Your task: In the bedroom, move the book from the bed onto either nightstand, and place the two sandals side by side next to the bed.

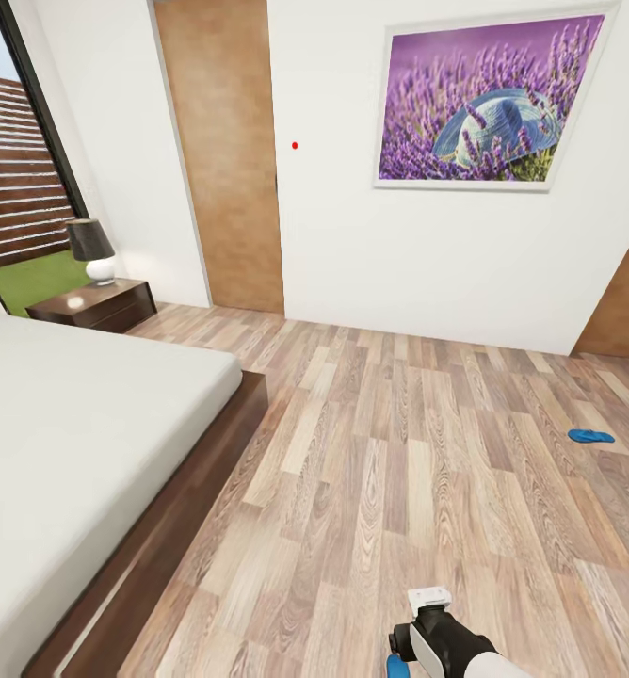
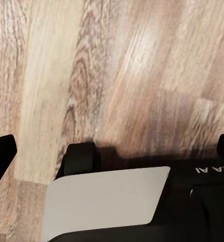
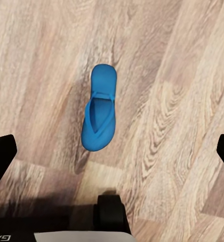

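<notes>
blue sandal (image 3: 99,108) on floor betw open right claw (image 3: 112,151) tips

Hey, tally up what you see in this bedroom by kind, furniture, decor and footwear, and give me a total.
Bed: 1
Nightstand: 1
Lamp: 1
Framed picture: 1
Blue sandals, one far across the floor, one under the right hand: 2
Total: 6

Bare wood floor (image 1: 399,490) fills the middle and right of the head view, open to pass. The bed (image 1: 79,452) blocks the lower left, the nightstand (image 1: 93,306) with its lamp (image 1: 91,250) the left edge. One blue sandal (image 1: 590,436) lies at the right.
</notes>
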### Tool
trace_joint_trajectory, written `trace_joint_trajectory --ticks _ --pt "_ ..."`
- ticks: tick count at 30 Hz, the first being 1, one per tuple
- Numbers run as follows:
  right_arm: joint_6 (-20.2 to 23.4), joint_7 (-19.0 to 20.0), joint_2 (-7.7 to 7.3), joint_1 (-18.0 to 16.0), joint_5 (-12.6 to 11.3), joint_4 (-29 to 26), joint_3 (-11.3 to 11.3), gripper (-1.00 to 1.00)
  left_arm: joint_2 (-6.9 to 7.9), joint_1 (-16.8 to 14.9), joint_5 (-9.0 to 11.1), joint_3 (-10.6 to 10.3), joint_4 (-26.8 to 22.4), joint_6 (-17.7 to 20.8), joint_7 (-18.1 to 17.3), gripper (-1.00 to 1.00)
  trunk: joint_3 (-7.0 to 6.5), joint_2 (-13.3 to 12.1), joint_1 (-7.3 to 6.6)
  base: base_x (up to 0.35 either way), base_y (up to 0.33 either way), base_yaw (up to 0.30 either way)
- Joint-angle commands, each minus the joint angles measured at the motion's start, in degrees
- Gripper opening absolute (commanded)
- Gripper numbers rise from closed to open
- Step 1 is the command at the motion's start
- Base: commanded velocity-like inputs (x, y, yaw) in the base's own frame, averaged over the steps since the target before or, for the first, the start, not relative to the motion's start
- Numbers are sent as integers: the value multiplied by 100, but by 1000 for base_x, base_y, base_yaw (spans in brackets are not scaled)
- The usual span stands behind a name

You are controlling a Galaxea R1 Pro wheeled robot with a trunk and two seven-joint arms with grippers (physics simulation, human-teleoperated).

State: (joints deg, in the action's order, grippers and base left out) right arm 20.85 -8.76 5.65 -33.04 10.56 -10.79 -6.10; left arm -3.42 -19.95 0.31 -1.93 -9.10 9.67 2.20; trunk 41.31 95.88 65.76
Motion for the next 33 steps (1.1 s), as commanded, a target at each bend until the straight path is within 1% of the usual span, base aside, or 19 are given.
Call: trace_joint_trajectory --ticks 1,22,33 --pt "33 -3 5 -1 58 -11 -47 100 0 0 4 -20 -13 34 21 100 23 44 22 0 0 0" --pt "33 55 0 -1 62 -22 -9 100 0 0 6 -18 -13 -7 3 100 400 886 483 0 0 0" --pt "33 136 45 -3 60 -38 50 100 4 0 9 -12 -13 -71 20 100 598 1327 725 0 0 0"
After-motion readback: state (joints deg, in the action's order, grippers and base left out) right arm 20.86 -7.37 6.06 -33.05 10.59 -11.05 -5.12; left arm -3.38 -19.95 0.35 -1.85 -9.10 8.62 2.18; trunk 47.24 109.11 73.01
